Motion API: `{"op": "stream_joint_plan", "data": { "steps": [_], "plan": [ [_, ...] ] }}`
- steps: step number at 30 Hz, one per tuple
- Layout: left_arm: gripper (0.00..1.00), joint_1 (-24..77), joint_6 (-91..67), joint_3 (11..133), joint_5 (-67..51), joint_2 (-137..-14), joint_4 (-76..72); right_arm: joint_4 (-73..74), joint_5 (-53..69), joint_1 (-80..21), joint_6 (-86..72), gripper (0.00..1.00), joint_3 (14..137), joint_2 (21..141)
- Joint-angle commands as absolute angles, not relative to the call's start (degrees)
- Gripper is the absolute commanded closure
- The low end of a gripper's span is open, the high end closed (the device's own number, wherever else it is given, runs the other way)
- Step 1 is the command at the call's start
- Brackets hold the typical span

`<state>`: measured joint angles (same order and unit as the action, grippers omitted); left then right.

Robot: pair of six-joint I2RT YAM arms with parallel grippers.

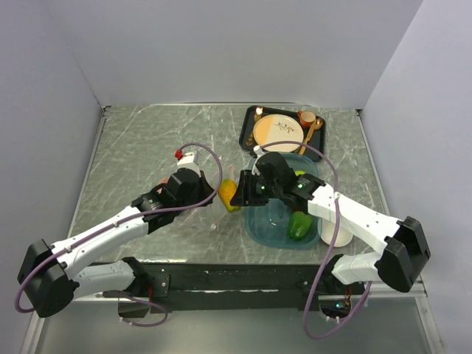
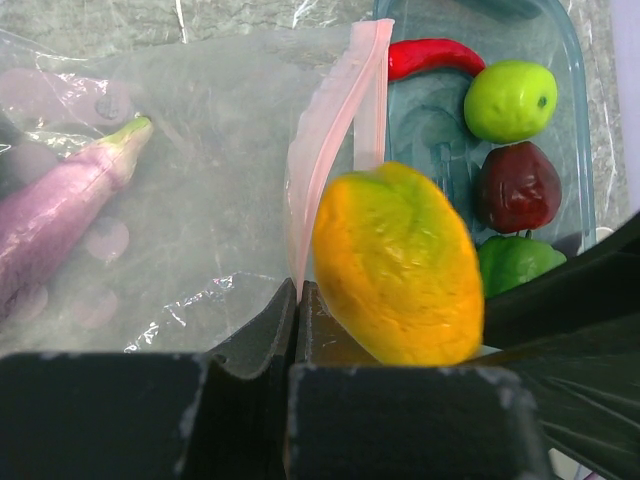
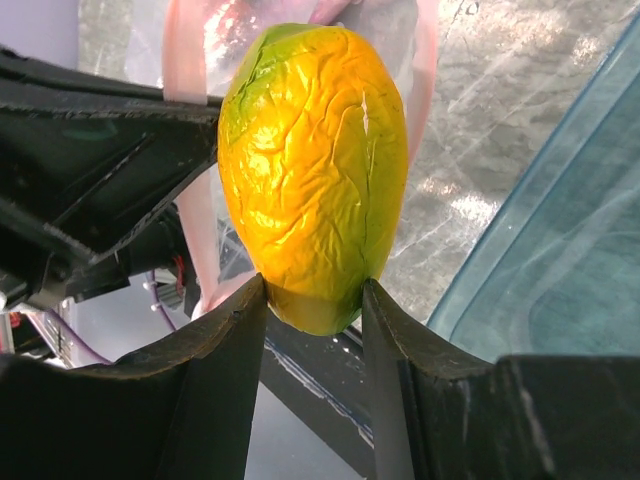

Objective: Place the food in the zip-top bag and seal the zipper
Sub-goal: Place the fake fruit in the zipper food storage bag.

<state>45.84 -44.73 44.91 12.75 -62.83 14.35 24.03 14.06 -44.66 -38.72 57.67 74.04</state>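
Zip-top bag (image 2: 200, 200) mouth stands lifted because your left jaws clench its zipper (image 2: 330, 130); your right jaws grasp the yellow-orange mango (image 3: 310, 170), poised at that opening.

Teal tray (image 1: 267, 221) nr black tray (image 1: 245, 130) w/ tan plate (image 1: 274, 133), gold spoon (image 1: 310, 136).

The zip-top bag (image 2: 200, 200) lies on the table (image 1: 140, 147), left of the oval tray (image 1: 254, 228), with an eggplant (image 2: 70, 210) inside it. Its zipper (image 2: 335, 120) faces the tray, the middle of one side pinched in the left gripper (image 2: 298, 295). The mango (image 3: 312, 170) sits in the right gripper (image 3: 312, 300), just beside the zipper, between bag and tray. In the tray lie a chili pepper (image 2: 430, 55), a lime (image 2: 510, 100), a plum (image 2: 517, 187) and a bell pepper (image 1: 299, 225) (this last nearest the arms' bases). Behind it, a dish tray (image 1: 245, 129) holds a plate (image 1: 276, 133), cup (image 1: 307, 118) and spoon (image 1: 310, 136).
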Motion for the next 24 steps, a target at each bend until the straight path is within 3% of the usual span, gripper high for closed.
{"op": "stream_joint_plan", "data": {
  "steps": [1, 6, 10, 24],
  "plan": [
    [0.99, 46.1, -44.7, 46.1, 12.0, -61.4, 11.9, 22.2, 13.1, -45.2, -39.3, 0.64, 61.8, 75.9],
    [0.99, 46.1, -44.9, 45.7, 12.2, -61.1, 12.0, 22.5, 12.3, -45.3, -39.5, 0.61, 64.7, 78.2],
    [0.99, 46.1, -45.0, 45.4, 12.6, -60.1, 12.0, 22.9, 11.7, -45.3, -39.7, 0.47, 66.3, 79.8],
    [0.99, 46.1, -44.6, 45.4, 13.9, -58.0, 13.2, 26.3, 3.2, -45.2, -40.8, 0.28, 63.6, 75.8]
  ]
}}
